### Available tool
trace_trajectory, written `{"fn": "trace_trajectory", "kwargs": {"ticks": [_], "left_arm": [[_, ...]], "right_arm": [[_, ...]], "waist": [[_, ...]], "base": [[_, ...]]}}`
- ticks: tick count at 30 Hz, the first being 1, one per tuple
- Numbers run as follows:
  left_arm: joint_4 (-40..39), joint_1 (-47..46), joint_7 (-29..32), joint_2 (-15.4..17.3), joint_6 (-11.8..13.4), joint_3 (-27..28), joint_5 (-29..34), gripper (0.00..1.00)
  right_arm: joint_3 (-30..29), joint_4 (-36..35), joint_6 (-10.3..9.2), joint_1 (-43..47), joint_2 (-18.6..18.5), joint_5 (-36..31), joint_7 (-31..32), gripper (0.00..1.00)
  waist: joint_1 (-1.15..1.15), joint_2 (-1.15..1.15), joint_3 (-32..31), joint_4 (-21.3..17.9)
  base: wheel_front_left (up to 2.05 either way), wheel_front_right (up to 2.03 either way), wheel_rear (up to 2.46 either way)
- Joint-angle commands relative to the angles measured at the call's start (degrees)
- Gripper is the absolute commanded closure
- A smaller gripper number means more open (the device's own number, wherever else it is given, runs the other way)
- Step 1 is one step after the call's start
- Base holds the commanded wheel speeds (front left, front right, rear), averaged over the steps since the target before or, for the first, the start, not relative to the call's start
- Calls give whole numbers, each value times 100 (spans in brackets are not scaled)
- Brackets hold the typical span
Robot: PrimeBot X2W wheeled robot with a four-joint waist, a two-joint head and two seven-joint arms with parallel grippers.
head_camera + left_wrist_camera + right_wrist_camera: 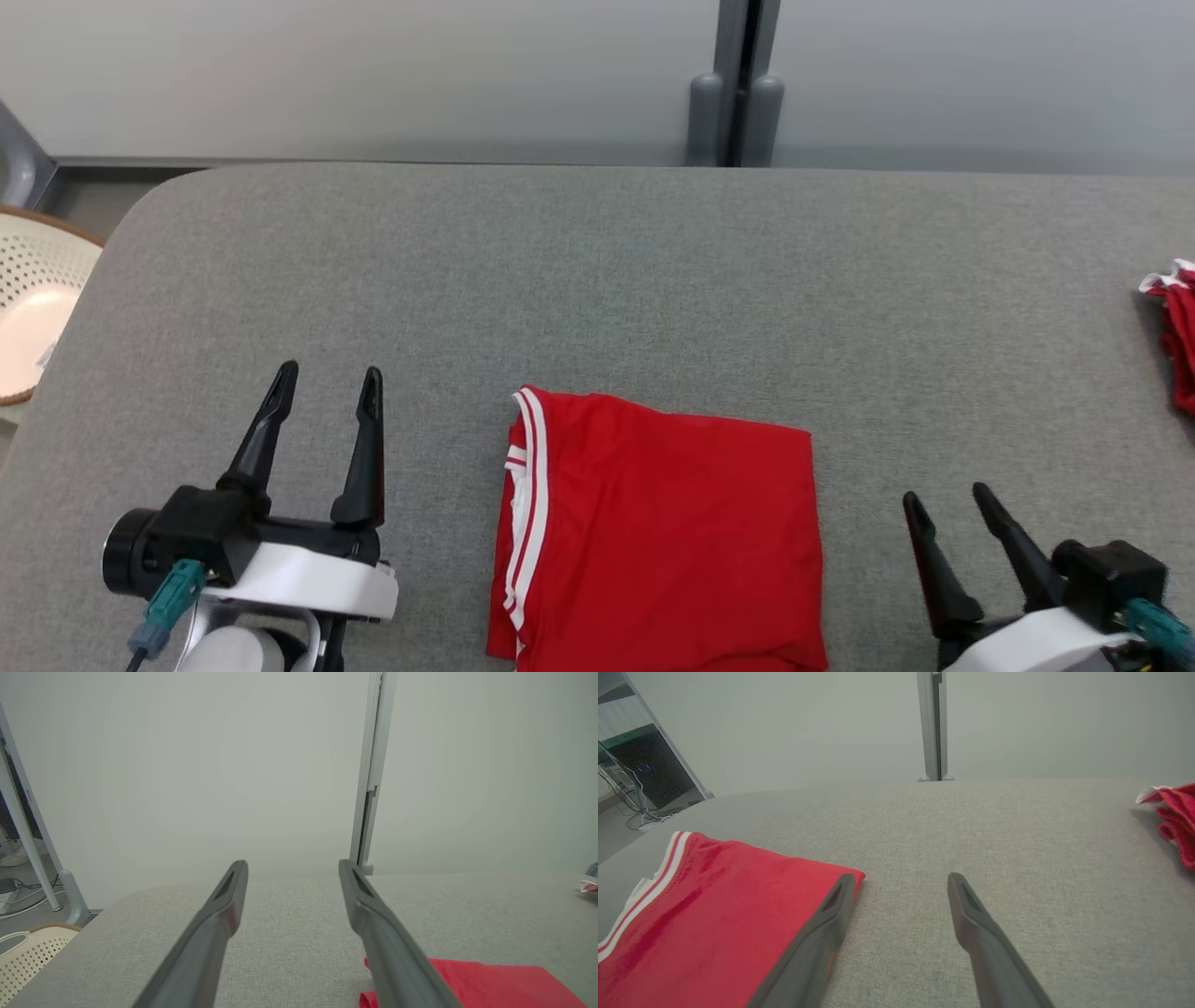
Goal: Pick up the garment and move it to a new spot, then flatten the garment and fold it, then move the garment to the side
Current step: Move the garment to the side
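Folded red garment [663,541], white stripes along its left edge, flat on the grey bench [597,280] near the front. Left gripper [329,373] to its left, apart from it, jaws spread wide, holding nothing. Right gripper [943,495] just off its right edge, likewise wide apart and empty. Crumpled red cloth [1178,327] at the bench's far right; pale perforated basket [37,280] beyond its left end.

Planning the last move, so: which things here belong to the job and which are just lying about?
Job:
folded red garment
left pincer
right pincer

Lying about:
crumpled red cloth, far right
cream basket, far left
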Motion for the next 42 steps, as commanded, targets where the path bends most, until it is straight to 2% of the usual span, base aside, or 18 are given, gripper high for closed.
{"fn": "trace_trajectory", "kwargs": {"ticks": [1, 10, 11, 12, 13, 18, 22, 27, 35, 42], "left_arm": [[64, -214, -55, -22, -50, -13, 7, 0], [509, -939, -293, -254, -285, -59, 20, 0], [534, -985, -301, -275, -295, -46, 27, 0], [565, -1015, -313, -278, -307, -23, 36, 0], [589, -1040, -324, -284, -324, -6, 44, 0], [634, -1100, -336, -309, -346, 95, 85, 0], [600, -1096, -334, -269, -406, 186, 188, 0], [532, -1016, -335, -174, -464, 246, 312, 0], [293, -972, -260, -4, -519, 138, 457, 0], [-56, -1154, -25, 146, -532, 100, 508, 0]], "right_arm": [[124, 171, -1, -156, 22, 79, 24, 0], [636, 1168, -1, -631, -28, 529, 792, 0], [637, 1196, -6, -644, -18, 601, 864, 25], [668, 1248, -7, -636, -43, 589, 1028, 77], [688, 1238, -7, -641, -68, 590, 1084, 100], [677, 1060, -8, -654, -190, 546, 1166, 100], [551, 790, -15, -707, -331, 451, 1072, 100], [408, 585, -9, -874, -486, 335, 905, 100], [206, 653, -6, -1172, -706, 324, 648, 100], [315, 867, -6, -1962, -832, 419, 325, 100]], "waist": [[0, 0, 393, 336], [0, 0, 908, 695], [0, 0, 937, 712], [0, 0, 964, 721], [0, 0, 991, 723], [0, 0, 1030, 653], [0, 0, 1009, 427], [0, 0, 966, -73], [0, 0, 1008, -1027], [0, 0, 1337, -1617]], "base": [[0, 0, 0], [0, 0, 0], [0, 0, 0], [0, 0, 0], [0, 0, 0], [0, 0, 0], [0, 0, 0], [0, 0, 0], [0, 0, 0], [0, 0, 0]]}}
